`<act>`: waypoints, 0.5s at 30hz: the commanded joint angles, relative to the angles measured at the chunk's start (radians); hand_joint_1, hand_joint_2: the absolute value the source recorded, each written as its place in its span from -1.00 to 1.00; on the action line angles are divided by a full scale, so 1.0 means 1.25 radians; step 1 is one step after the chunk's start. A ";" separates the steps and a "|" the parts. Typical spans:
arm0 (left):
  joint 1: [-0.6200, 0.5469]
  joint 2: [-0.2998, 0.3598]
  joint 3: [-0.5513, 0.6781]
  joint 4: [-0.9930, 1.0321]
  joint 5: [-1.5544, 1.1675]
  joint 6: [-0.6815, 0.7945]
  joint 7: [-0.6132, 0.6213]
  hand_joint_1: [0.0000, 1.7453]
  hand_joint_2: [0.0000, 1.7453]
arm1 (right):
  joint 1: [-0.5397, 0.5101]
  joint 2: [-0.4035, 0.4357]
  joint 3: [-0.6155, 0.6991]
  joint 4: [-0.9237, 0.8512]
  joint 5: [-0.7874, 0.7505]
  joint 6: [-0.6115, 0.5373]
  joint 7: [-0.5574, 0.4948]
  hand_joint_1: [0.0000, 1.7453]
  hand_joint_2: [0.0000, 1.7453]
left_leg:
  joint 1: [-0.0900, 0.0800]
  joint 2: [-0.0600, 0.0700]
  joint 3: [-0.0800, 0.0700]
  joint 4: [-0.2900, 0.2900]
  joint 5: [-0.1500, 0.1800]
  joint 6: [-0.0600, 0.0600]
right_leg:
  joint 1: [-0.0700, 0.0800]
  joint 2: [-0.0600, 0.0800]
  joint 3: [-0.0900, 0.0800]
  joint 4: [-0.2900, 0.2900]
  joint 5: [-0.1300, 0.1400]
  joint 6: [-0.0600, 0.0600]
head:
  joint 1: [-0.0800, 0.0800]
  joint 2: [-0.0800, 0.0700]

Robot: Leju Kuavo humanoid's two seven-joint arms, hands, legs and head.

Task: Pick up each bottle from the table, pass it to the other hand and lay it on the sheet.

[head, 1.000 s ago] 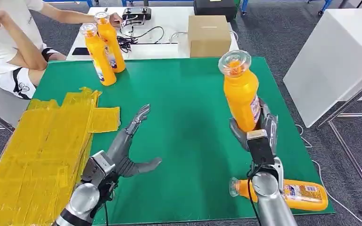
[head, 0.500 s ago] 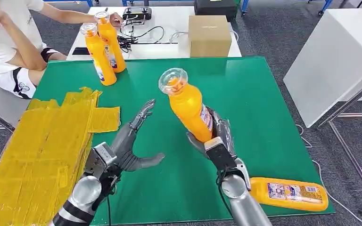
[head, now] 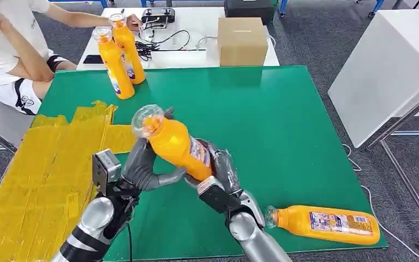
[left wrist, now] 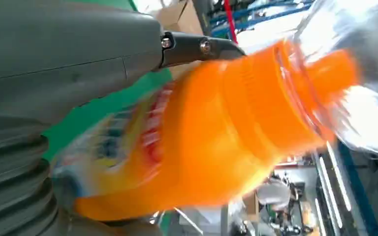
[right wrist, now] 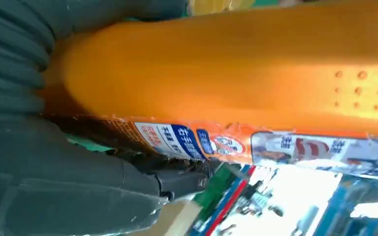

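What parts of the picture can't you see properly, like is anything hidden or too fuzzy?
- Left hand, head view: the held bottle hides part of its fingers.
- Held bottle's label, left wrist view: blurred, unreadable.
- Right hand, head view: its palm is behind the bottle.
- Yellow sheet, head view: cut off by the picture's edge.
- Lying bottle: label print too small.

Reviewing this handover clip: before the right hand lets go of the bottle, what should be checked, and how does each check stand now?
1. Right hand grips the held bottle low on its body: ok.
2. Left hand touches that bottle: ok.
3. Left hand's fingers wrapped firmly enough to carry it: not yet.
4. Yellow sheet has bare room beside the left hand: ok.
5. Lying bottle clear of both arms: ok.
6. Person away from the handover: ok.
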 commanded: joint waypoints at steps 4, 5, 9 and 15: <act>-0.043 -0.010 0.010 0.100 0.126 -0.048 0.020 -1.00 1.00 | -0.055 -0.008 0.121 0.074 0.021 -0.031 0.005 1.00 1.00 | 0.000 0.001 0.002 0.000 0.000 0.000 | 0.000 0.000 0.002 -0.001 0.000 0.000 | 0.000 0.000; -0.042 -0.008 0.009 0.097 0.128 -0.048 0.020 -1.00 1.00 | -0.056 -0.008 0.123 0.080 0.020 -0.034 0.004 1.00 1.00 | 0.000 0.001 0.001 0.000 0.000 0.000 | 0.000 0.000 0.001 -0.001 0.000 0.000 | 0.000 0.000; -0.042 -0.008 0.009 0.097 0.128 -0.048 0.020 -1.00 1.00 | -0.056 -0.008 0.123 0.080 0.020 -0.034 0.004 1.00 1.00 | 0.000 0.000 0.002 0.000 0.000 -0.001 | 0.000 0.000 0.003 -0.001 0.000 0.000 | 0.000 0.000; -0.042 -0.017 0.021 0.102 0.176 -0.041 0.021 -1.00 1.00 | -0.064 -0.010 0.136 0.096 0.009 -0.039 0.003 1.00 1.00 | 0.000 0.001 0.003 0.000 -0.001 -0.001 | 0.000 0.000 0.003 -0.001 0.000 0.000 | 0.000 0.000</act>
